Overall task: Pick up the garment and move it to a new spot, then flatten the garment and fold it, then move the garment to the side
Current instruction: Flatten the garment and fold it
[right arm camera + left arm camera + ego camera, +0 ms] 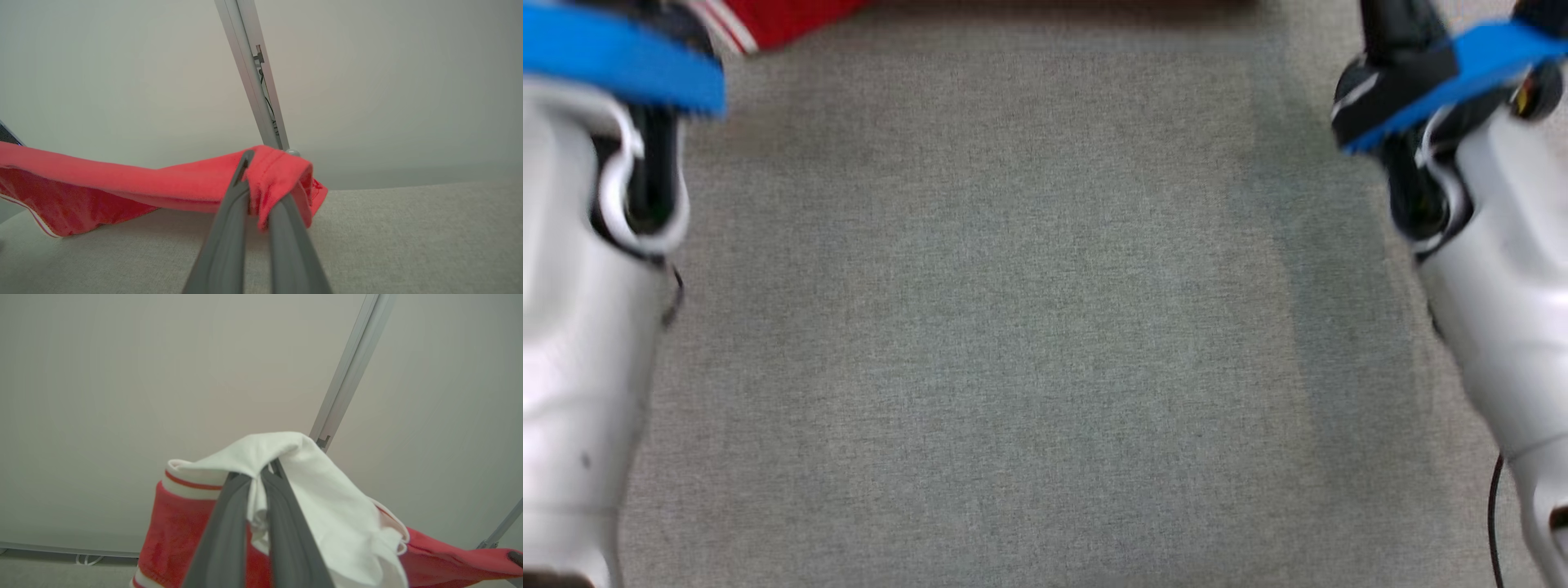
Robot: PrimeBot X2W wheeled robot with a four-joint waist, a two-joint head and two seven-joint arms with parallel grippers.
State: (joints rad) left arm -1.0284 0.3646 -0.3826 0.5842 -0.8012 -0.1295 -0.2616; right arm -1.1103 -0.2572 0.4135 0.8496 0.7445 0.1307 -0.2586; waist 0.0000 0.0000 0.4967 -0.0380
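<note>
The garment point(351, 522) is red with a white lining and white-striped cuffs. In the left wrist view my left gripper point(261, 473) is shut on a bunched fold of its white fabric, lifted in front of a pale wall. In the right wrist view my right gripper point(261, 173) is shut on a red hem of the garment point(122, 179), which stretches away to the left and sags onto the grey surface. In the head view a red striped corner of the garment point(768, 20) shows at the top left, between my two pale forearms.
A grey cloth-covered table point(1045, 327) lies between the arms. Behind it stands a pale wall with a slanting metal frame post point(249, 73), also seen as the post point(347, 375). A white cable point(88, 559) lies at the wall's base.
</note>
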